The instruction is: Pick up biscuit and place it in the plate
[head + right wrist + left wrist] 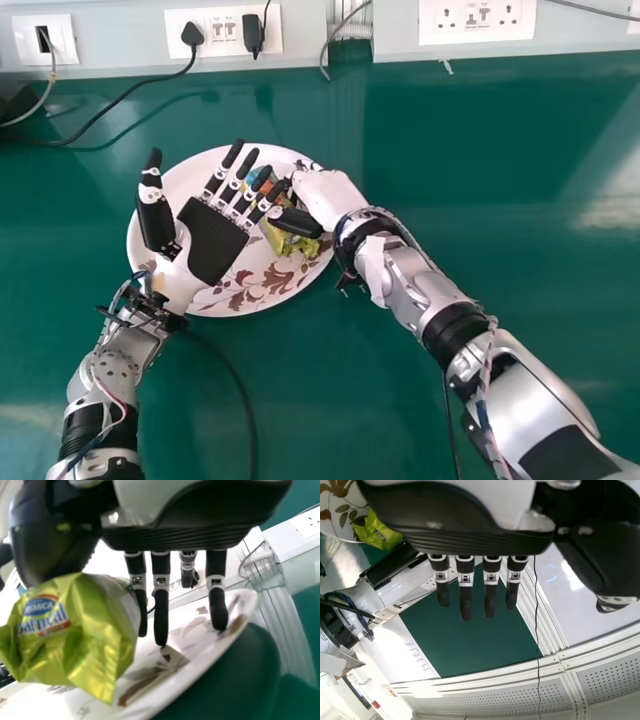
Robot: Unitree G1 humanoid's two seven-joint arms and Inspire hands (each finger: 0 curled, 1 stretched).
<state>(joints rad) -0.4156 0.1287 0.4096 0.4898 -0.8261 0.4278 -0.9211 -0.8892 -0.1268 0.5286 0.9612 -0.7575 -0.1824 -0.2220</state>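
"Biscuit packet [288, 240], where is it sitting?"

"It is showing over the right side of the plate, between the two hands. I cannot tell whether it is resting there or being held just above."

"And what is lying under everything?"

"The green table [330, 400] is spreading beneath the whole scene, and the white plate [232, 296], with its brown leaf pattern, is lying on it."

"How are the hands doing?"

"The left hand [212, 240] is lying palm up over the plate's left and middle part, its fingers standing straight and apart, and their ends are pointing towards the table's far side. The right hand [325, 195] is coming in over the plate's right rim, its fingers bending inwards and its thumb lying across the packet. I cannot tell whether that thumb is pressing it against anything."

"What is the right wrist view giving you?"

"The packet is hanging or lying close beside the thumb and the nearest finger, its yellow-green wrapper creasing and shining, with a blue and red label showing."

"Anything smaller behind?"

"White socket panels are lining the table's far edge, and a black plug [192, 33] is sitting in one of them, a dark cable trailing from it across the table."
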